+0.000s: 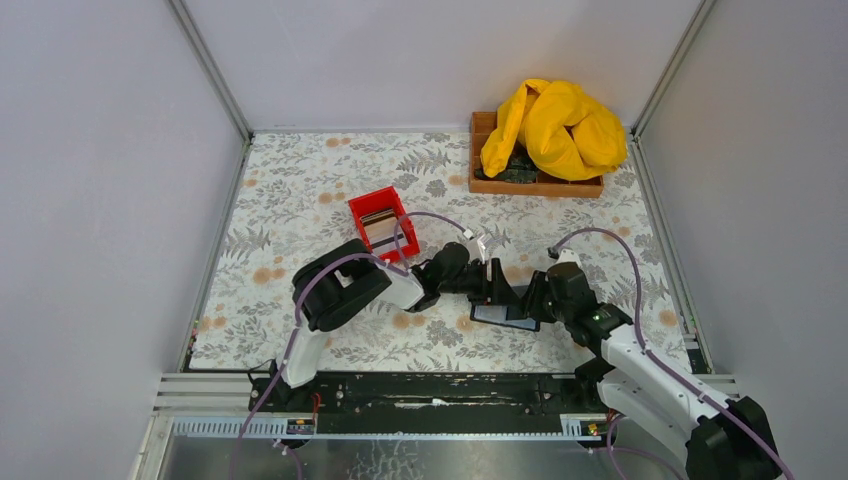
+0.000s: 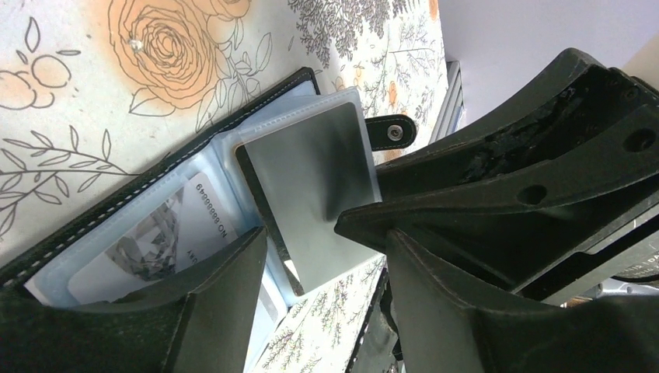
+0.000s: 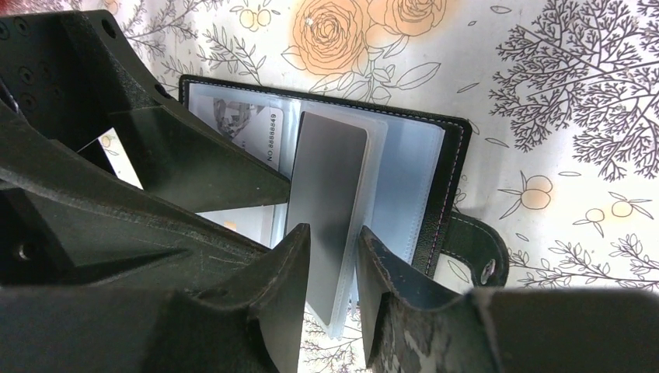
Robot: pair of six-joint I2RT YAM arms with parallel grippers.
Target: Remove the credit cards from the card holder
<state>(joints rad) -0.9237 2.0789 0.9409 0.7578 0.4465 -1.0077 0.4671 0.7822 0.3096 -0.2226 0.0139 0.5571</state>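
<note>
The card holder (image 3: pixel 447 179) lies open and flat on the flowered tabletop (image 3: pixel 544 78), directly under both pincers, which meet over it near the front middle. The right pincer (image 3: pixel 332 233) has its fingers drawn close together on either side of the near end of a grey card (image 3: pixel 330 179) and is clamped on it. Nearly all of that card sits in a clear sleeve (image 3: pixel 404 171) of the holder, and the sleeve tilts up toward the pincer at a slant. The left pincer (image 2: pixel 325 233) is spread wide and grips nothing. One of its fingers (image 2: pixel 225 303) presses on the holder's leaf on the far side from the right pincer, over a white card (image 2: pixel 155 241) with a printed number that is tucked in its sleeve. Its other finger stands on the opposite side of the grey card, close against the right pincer's body. The holder's snap strap (image 3: pixel 474 249) hangs loose off the outer edge, just beside the right pincer's outer finger. A red bin (image 1: pixel 372 200) with flat tan and dark pieces inside sits beyond the left pincer and to its left, apart from it. A wooden tray (image 1: pixel 480 183) with a yellow cloth (image 1: pixel 555 125) heaped on it lies well beyond the right pincer, at the far edge of the tabletop.
</note>
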